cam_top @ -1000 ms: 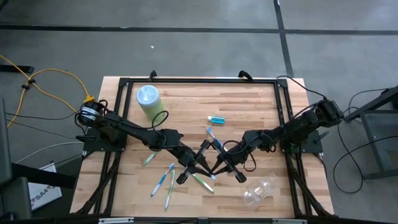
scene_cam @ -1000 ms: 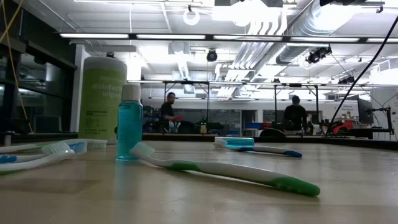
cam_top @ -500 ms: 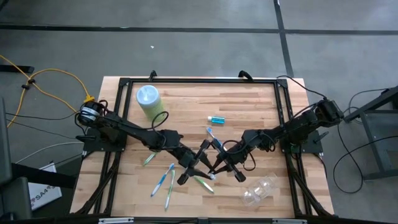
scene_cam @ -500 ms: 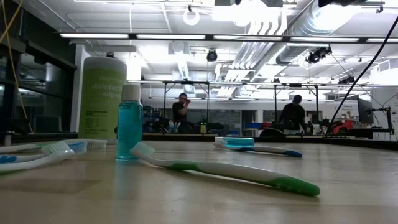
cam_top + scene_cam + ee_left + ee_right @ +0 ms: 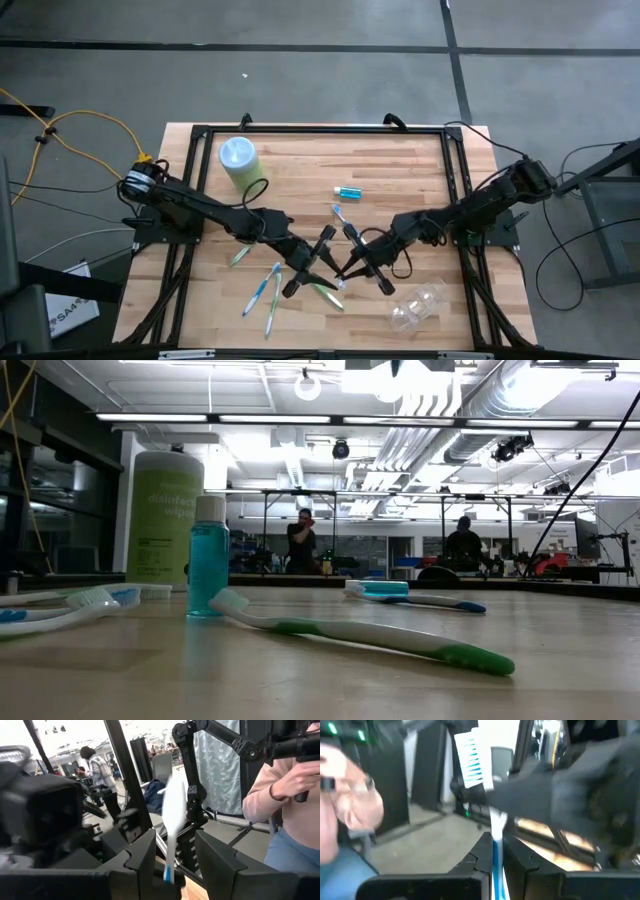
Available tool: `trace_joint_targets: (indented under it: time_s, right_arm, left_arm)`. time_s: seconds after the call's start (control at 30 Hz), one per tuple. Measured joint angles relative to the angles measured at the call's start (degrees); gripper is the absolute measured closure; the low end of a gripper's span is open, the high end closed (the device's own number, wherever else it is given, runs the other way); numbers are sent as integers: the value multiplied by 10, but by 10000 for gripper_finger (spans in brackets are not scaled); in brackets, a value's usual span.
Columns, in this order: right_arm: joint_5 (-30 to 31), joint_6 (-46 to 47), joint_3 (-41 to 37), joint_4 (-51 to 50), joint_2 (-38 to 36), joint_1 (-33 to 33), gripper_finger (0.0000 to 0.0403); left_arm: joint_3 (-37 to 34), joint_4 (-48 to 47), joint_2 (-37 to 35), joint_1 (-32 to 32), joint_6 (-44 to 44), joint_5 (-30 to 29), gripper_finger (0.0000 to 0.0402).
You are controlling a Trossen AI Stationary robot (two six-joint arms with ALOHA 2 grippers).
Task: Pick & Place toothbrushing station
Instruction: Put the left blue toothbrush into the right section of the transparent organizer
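Gripped by the handle between the narrowed fingers of the right gripper [image 5: 493, 851], a blue-and-white toothbrush [image 5: 475, 760], with the left gripper [image 5: 172, 851] partly open around it mid-table.

Grey concrete floor [image 5: 330, 90] is surrounding the wooden counter [image 5: 400, 165], dark seam lines running across it. Yellow cable [image 5: 70, 130] is looping on the floor near the counter's far left corner. Low view is showing a large open workshop: white ceiling ducts [image 5: 440, 420], strip lights [image 5: 260, 417] glowing, a round lamp [image 5: 307, 385] hanging. Two people [image 5: 302, 545] are standing far back by benches. Left wrist view is showing a person in a pink sleeve [image 5: 280, 790] beside a grey curtain [image 5: 220, 775].
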Motion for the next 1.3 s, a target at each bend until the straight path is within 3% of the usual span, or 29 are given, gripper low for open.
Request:
trace_joint_targets:
  time_s: [0.3,0.53,1.0,1.17,1.3]
  right_arm:
    - [118,-15,0,-63,-30,67,388]
    - [277,45,0,-90,-37,146,388]
    - [718,204,0,-84,-33,377,388]
    - [814,244,0,-86,-14,427,388]
    - [844,276,0,-87,13,449,388]
  left_arm:
    - [0,-17,-8,-3,7,-39,270]
    - [0,-36,-8,-11,2,-55,270]
    - [0,-74,-8,-98,-8,-311,292]
    - [0,-74,-7,-126,-19,-372,298]
    - [0,-74,-7,-143,-24,-391,298]
